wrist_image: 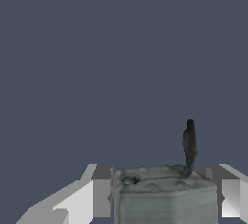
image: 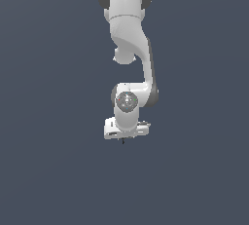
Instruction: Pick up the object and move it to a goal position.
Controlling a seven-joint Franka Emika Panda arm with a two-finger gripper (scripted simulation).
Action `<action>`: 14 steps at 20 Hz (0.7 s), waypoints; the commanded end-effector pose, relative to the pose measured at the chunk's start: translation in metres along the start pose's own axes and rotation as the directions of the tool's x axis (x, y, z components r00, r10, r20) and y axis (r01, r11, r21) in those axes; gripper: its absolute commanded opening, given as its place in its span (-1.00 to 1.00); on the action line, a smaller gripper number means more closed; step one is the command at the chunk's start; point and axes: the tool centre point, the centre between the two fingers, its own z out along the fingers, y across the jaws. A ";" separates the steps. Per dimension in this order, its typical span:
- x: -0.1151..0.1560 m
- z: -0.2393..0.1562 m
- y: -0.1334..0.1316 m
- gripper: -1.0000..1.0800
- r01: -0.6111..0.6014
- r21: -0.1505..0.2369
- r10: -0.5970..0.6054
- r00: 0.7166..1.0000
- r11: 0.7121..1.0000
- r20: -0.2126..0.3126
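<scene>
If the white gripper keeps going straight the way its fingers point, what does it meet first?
Nothing new, as far as the wrist view shows: the grey boxy object with the thin dark stem already sits between the fingers of the gripper. Beyond is plain dark background; depth is unclear.

1 arm (image: 127, 39); 1 hand (wrist_image: 162, 196); 1 grey object (wrist_image: 164, 194).

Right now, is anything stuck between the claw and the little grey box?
No. In the wrist view the box sits right between the claw's two fingers, with nothing else in the gap. In the exterior view only its dark stem pokes out below the claw; the rest is hidden.
</scene>
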 end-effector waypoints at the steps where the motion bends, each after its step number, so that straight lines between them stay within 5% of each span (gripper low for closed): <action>1: 0.000 0.000 0.000 -1.00 0.000 0.000 0.000 1.000 1.000 0.000; 14: 0.011 -0.063 -0.017 -1.00 0.000 0.000 0.000 1.000 1.000 0.000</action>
